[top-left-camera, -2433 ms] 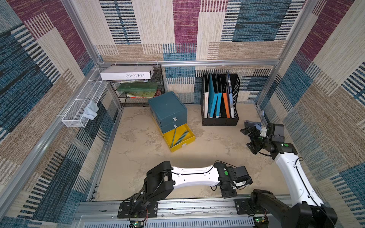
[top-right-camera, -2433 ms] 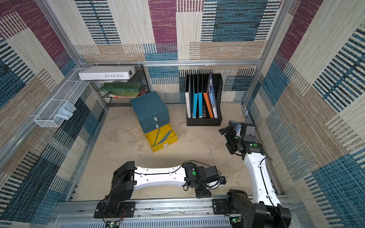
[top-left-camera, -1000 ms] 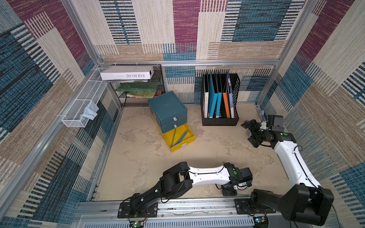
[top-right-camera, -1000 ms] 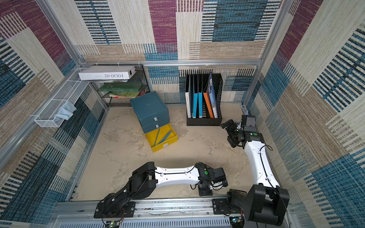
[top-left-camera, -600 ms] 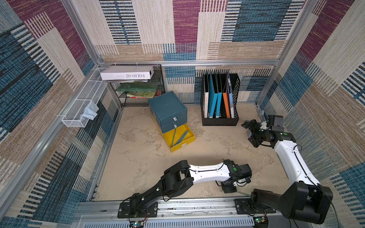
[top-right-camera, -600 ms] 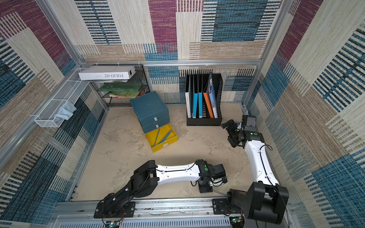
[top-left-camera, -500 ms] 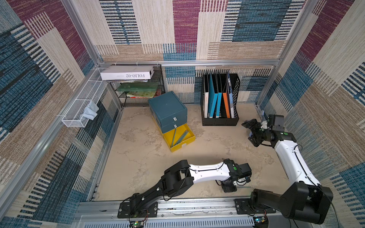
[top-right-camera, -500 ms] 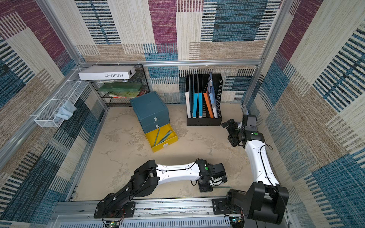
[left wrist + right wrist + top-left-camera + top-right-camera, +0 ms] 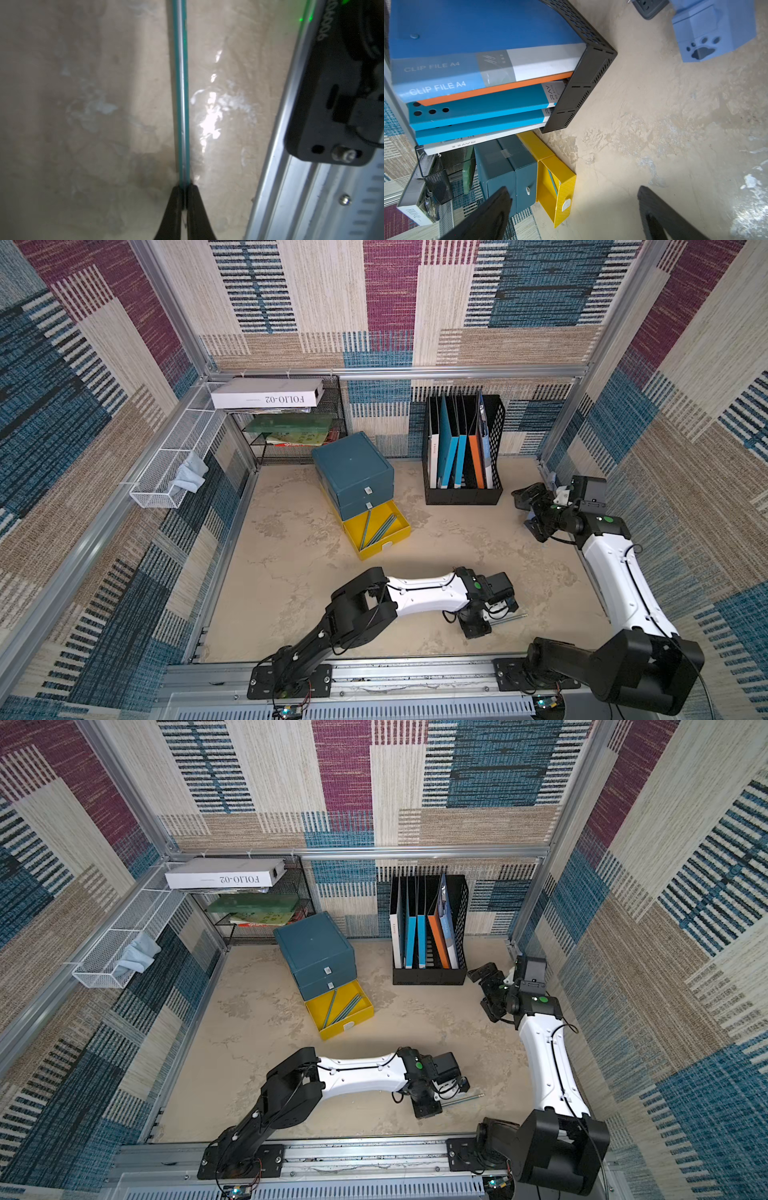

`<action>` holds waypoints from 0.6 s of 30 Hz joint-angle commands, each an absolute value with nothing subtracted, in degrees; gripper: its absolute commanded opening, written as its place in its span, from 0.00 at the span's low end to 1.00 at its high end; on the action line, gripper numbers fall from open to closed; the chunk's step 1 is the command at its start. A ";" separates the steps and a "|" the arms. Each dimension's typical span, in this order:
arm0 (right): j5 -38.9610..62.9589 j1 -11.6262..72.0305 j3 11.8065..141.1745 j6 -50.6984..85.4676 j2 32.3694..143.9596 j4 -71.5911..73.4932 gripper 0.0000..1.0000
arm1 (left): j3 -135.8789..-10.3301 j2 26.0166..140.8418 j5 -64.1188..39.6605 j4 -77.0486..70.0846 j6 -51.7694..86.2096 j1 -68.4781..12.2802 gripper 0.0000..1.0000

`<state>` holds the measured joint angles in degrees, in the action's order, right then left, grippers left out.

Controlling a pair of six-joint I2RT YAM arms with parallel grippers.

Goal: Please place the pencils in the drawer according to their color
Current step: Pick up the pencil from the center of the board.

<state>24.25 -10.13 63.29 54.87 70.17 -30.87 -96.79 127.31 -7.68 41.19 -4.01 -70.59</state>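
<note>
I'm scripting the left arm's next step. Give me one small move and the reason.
Probably lift straight up a little. The left gripper is shut on a teal pencil lying low along the table, and the open yellow drawer, already holding teal pencils, sits farther back, so clearance comes first.

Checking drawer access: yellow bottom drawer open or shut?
Open: the yellow drawer sticks out from the teal cabinet, with teal pencils lying inside.

Beige tabletop [image 9: 291, 572]: teal drawer cabinet [image 9: 353, 464], black file rack [image 9: 461, 497].
</note>
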 commanded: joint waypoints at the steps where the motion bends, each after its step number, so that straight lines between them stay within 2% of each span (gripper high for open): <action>1: 25.31 -10.28 64.19 55.87 70.31 -28.83 0.99 | -90.58 123.73 4.01 41.30 1.65 -67.64 0.00; 10: 26.28 -10.35 64.17 56.86 70.31 -27.69 0.99 | -80.61 111.70 11.16 39.73 7.89 -64.32 0.00; 18: 27.50 -10.37 61.55 57.58 69.60 -26.03 0.99 | -79.35 103.33 17.65 40.85 8.02 -58.34 0.00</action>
<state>26.57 -10.39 61.98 56.99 70.04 -28.18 -78.94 104.86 13.39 39.94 7.90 -60.27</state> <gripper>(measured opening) 0.991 0.090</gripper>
